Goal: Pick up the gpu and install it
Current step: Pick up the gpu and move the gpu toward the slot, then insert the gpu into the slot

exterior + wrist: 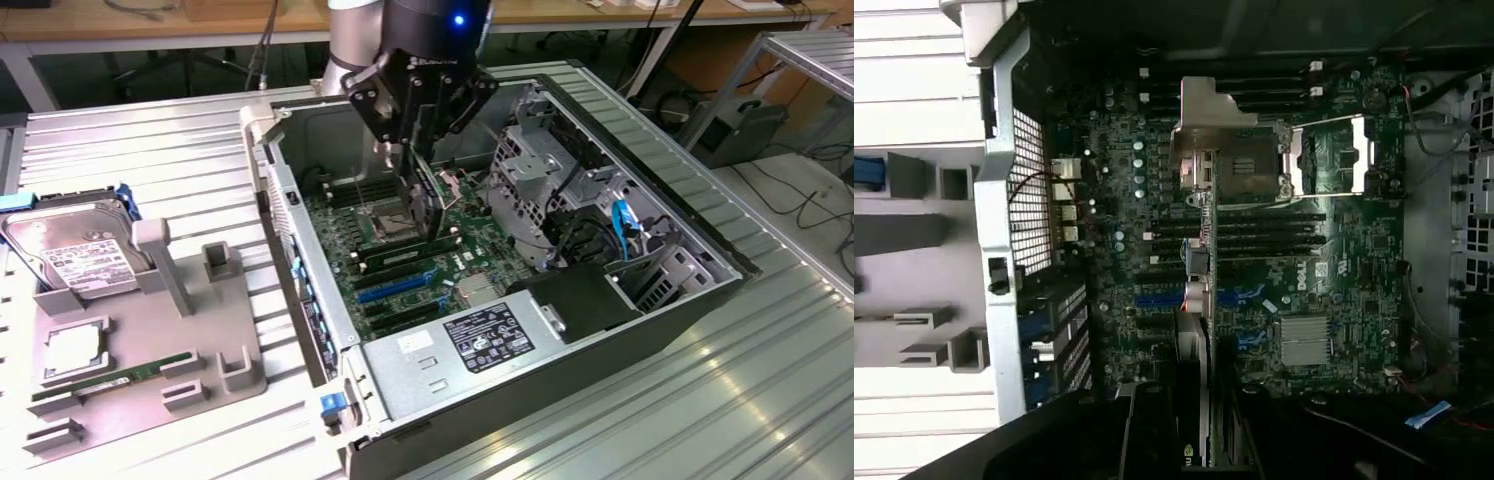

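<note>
My gripper (424, 125) is shut on the gpu (430, 195), which hangs edge-on and upright inside the open computer case (287, 190). The card's lower end is just above the green motherboard (461, 265), near the memory slots and behind the blue expansion slots (394, 290). In the wrist view the gpu (1196, 300) runs as a thin strip away from my gripper (1194, 435). Its silver bracket (1209, 125) is at the far end, in front of the processor socket (1324, 155). I cannot tell whether the card touches the board.
A grey fixture (200, 330) on the exterior view's left holds a silver hard drive (74, 255), a processor (74, 345) and a green memory stick (100, 385). Inside the case are the drive cage (534, 170), the power supply (487, 335) and loose cables (621, 225).
</note>
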`<state>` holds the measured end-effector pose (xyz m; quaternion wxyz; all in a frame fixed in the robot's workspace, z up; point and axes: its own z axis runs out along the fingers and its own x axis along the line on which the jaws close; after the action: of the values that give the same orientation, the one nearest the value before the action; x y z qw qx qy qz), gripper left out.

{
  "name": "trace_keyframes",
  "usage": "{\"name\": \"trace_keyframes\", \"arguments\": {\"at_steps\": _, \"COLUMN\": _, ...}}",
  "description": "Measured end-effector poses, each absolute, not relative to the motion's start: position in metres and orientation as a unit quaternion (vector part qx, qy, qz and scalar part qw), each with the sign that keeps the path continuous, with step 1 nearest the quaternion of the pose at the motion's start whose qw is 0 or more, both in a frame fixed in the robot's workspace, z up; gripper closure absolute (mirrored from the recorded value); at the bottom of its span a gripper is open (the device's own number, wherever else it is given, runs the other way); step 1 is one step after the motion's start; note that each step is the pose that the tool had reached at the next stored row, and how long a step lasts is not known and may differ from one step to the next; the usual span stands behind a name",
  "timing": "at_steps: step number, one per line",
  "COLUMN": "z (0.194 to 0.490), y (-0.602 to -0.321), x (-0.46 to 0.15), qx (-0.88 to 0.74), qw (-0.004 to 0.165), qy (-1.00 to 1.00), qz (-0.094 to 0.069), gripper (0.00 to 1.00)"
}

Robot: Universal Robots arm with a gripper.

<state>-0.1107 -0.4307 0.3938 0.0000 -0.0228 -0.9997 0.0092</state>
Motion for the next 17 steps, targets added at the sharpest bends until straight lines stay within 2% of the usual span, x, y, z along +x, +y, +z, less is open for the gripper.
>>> {"name": "trace_keyframes", "arguments": {"at_steps": 8, "z": 0.379, "y": -0.431, "x": -0.075, "qx": -0.021, "qw": 0.000, "qy": -1.000, "qz": 0.010, "gripper": 0.74}}
{"name": "trace_keyframes", "arguments": {"at_steps": 17, "z": 0.377, "y": -0.431, "x": -0.074, "qx": -0.019, "qw": 0.001, "qy": -1.000, "qz": 0.009, "gripper": 0.74}}
